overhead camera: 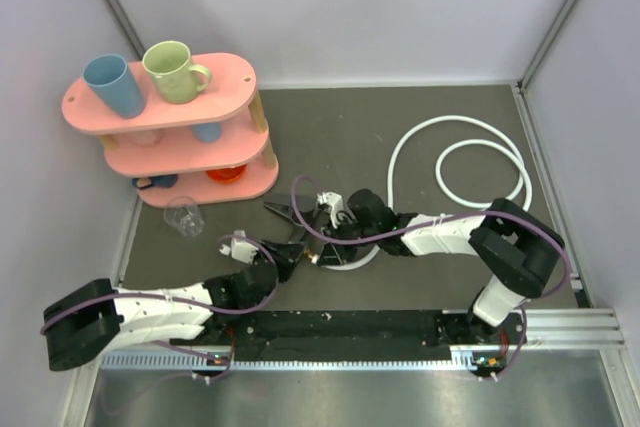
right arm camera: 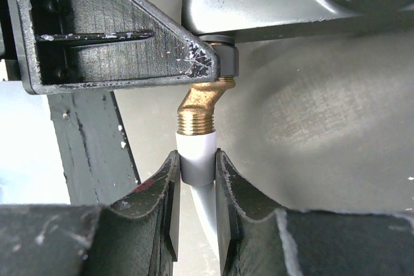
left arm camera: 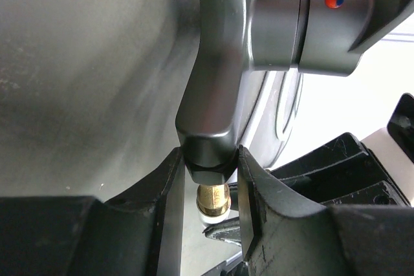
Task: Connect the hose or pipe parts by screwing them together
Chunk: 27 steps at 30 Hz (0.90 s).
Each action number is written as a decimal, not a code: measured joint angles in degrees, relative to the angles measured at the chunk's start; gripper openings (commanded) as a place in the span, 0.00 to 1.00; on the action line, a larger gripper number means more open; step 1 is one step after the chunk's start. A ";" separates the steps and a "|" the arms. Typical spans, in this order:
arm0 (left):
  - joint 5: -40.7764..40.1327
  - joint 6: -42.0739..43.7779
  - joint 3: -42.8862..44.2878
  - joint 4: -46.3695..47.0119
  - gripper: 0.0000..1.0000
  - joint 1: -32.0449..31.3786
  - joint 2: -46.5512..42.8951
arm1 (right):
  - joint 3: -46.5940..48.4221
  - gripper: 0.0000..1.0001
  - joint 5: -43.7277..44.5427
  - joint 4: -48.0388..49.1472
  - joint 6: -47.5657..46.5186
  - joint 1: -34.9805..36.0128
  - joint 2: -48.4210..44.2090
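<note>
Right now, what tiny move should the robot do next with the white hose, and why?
Probably the right gripper should twist the white hose end further onto the brass thread. The end meets the thread, yet brass ridges show above it, so it looks not fully on. The left gripper is clamped on the black tap fitting, bracing it.

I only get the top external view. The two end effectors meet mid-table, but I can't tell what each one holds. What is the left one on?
Observer: The left end effector is shut on the lower body of the black tap fitting.
Operator: And the right?
Observer: The right end effector is shut on the end nut of the white hose.
Operator: Is the nut on the thread?
Observer: It meets the brass threaded end, and bare threads show above it.
</note>
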 measured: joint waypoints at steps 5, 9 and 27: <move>-0.37 -0.72 -0.02 1.55 0.00 -0.55 1.22 | -3.34 0.00 -3.45 6.62 2.71 -1.75 0.11; -0.92 -1.09 -0.02 2.34 0.00 -0.79 2.19 | -4.74 0.00 -6.19 11.34 5.22 -2.91 1.68; -4.04 -1.66 -0.04 4.63 0.00 -2.91 3.41 | -12.33 0.00 -15.15 40.37 21.59 -7.06 9.86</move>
